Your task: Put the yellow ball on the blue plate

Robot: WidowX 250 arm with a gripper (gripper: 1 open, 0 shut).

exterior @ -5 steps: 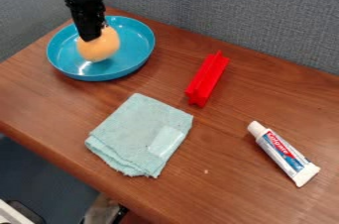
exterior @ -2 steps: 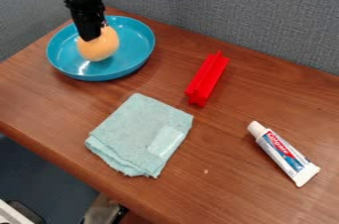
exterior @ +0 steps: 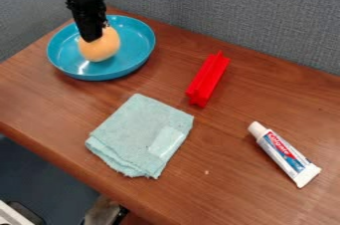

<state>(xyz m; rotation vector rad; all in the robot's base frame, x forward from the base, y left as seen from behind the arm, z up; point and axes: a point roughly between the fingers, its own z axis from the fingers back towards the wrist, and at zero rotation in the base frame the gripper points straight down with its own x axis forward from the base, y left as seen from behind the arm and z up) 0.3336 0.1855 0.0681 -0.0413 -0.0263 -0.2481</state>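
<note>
black gripper (exterior: 89, 32): clenched on smooth yellow-orange ball (exterior: 98, 46) | over round sky-blue plastic plate (exterior: 134, 56) | ball likely light, slippery, rolls; grip across widest part

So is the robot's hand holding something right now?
Gripper: its fingers are closed on the yellow ball, which sits inside the blue plate.

We see the yellow ball (exterior: 97, 47), round & orange-yellow, sitting inside the blue plate (exterior: 129, 59), a wide shallow dish at the bench's back left.
</note>
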